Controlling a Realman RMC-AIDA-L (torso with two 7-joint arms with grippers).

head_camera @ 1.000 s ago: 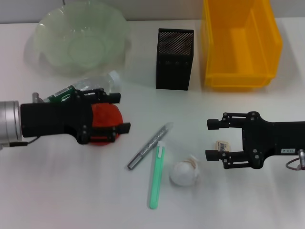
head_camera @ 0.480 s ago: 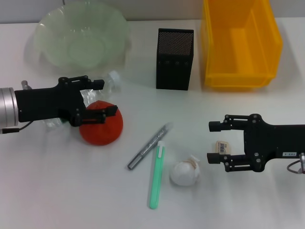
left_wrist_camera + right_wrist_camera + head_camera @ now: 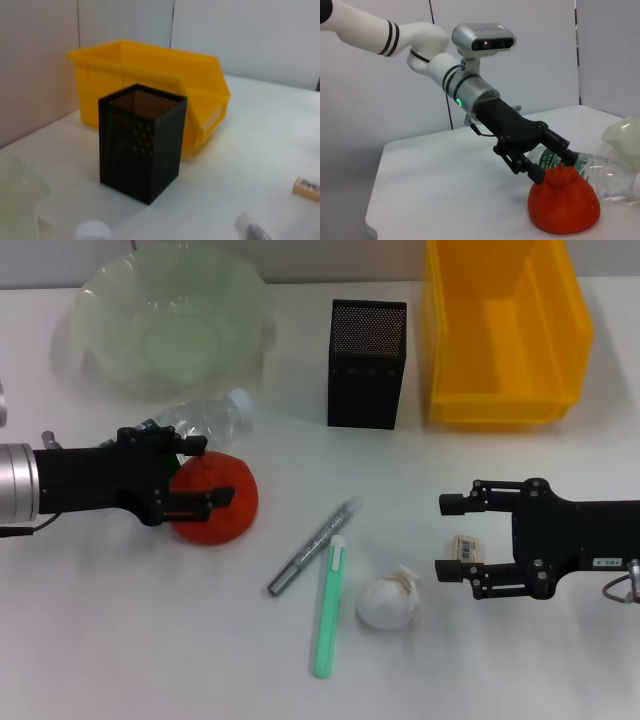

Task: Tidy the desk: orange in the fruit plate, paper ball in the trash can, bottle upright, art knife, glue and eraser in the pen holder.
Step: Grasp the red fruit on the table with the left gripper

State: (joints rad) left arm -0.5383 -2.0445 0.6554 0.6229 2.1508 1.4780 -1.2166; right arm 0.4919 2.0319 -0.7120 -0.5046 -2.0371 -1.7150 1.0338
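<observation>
The orange (image 3: 222, 510) (image 3: 565, 205) sits at the table's left, and the bottle (image 3: 200, 420) (image 3: 602, 172) lies on its side just behind it. My left gripper (image 3: 214, 471) (image 3: 547, 160) is open, its fingers at the orange's left and top side. The eraser (image 3: 467, 546) (image 3: 310, 189) lies on the table below my open right gripper (image 3: 443, 537). The paper ball (image 3: 388, 603) rests left of that gripper. The grey glue stick (image 3: 315, 545) and the green art knife (image 3: 328, 610) lie mid-table. At the back stand the fruit plate (image 3: 95, 300), pen holder (image 3: 367, 362) (image 3: 142, 142) and trash can (image 3: 505, 330) (image 3: 150, 70).
The wall runs close behind the containers. Bare table lies between the pen holder and the items at the front.
My left gripper has come lower and a little to the left, its open fingers still at the orange. The right gripper has hardly moved.
</observation>
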